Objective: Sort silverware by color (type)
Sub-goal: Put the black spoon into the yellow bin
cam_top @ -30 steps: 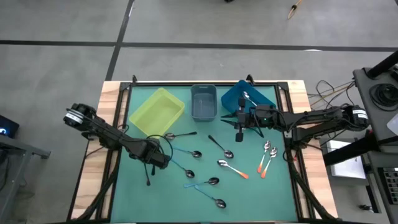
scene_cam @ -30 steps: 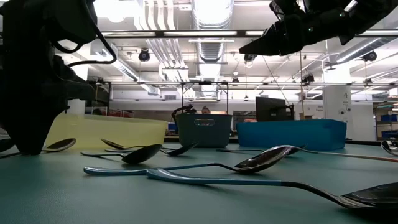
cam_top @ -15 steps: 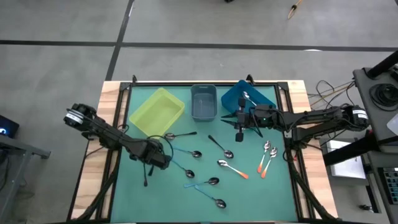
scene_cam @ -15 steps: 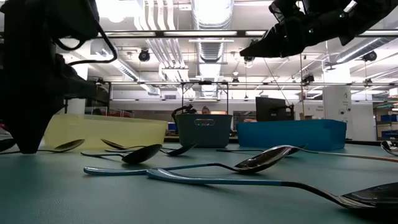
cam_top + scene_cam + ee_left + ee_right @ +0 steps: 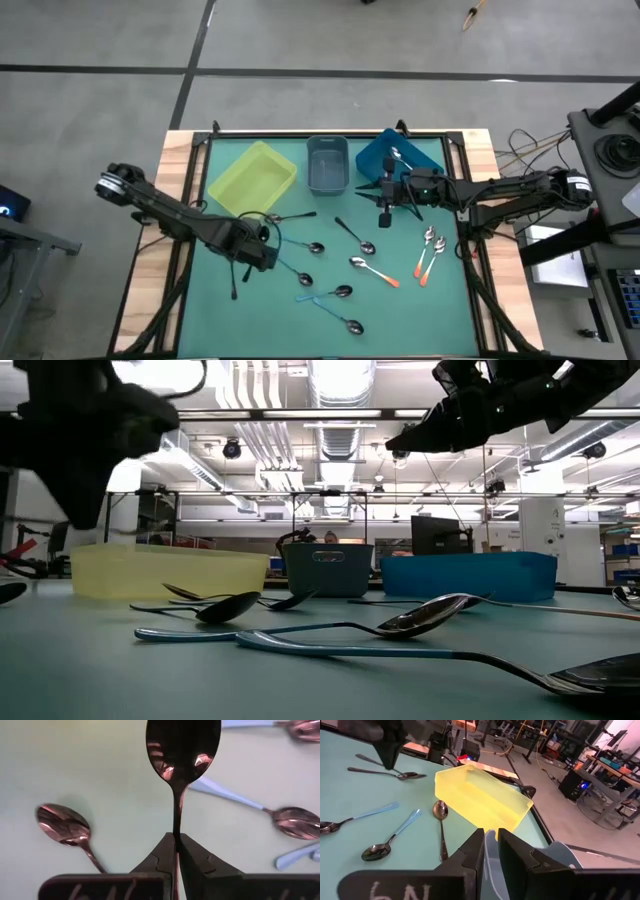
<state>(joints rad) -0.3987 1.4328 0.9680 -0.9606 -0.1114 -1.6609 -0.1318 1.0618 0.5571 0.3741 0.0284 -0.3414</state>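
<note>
Landmark: yellow bin (image 5: 252, 177), at the mat's far left
Left gripper (image 5: 177, 851): just in front of the yellow bin; fingers clamped on a black-handled spoon (image 5: 181, 750), lifted off the mat
Right gripper (image 5: 384, 212): well right of the yellow bin, hanging in front of the blue bin (image 5: 398, 160); fingers nearly together, gripping nothing
Progress: early, I judge; about ten spoons lie loose on the mat
Bins: yellow bin and grey bin (image 5: 327, 165) look empty; blue bin holds one spoon

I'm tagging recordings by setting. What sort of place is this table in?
Most likely a robotics lab or workshop: exposed ceiling ducts and strip lights overhead, workbenches with equipment and cables on a bare concrete floor around the table.
</note>
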